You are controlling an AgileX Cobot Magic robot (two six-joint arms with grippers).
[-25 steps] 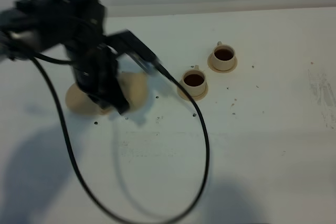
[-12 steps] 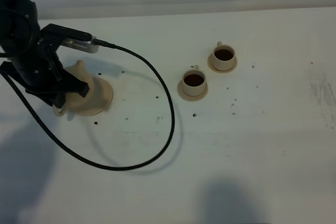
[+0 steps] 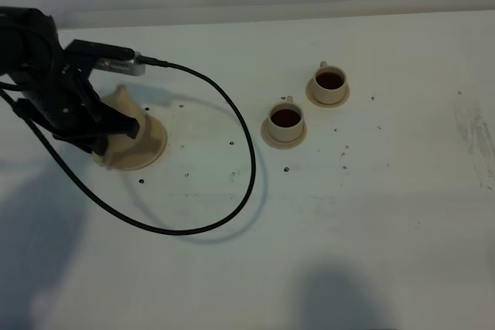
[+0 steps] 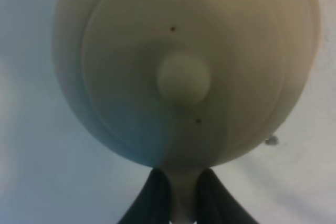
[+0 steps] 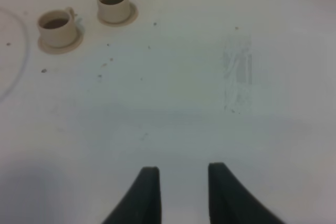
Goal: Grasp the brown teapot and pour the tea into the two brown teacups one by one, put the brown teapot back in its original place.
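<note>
Directly beneath the left hand, the brown teapot sits on its saucer, its handle pinched between the closed fingers. Well off from that hand stand both filled teacups.

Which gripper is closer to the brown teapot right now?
Left. The left gripper is at the brown teapot, fingers on either side of its handle. The right gripper hangs over bare table, beyond the teacups.
</note>
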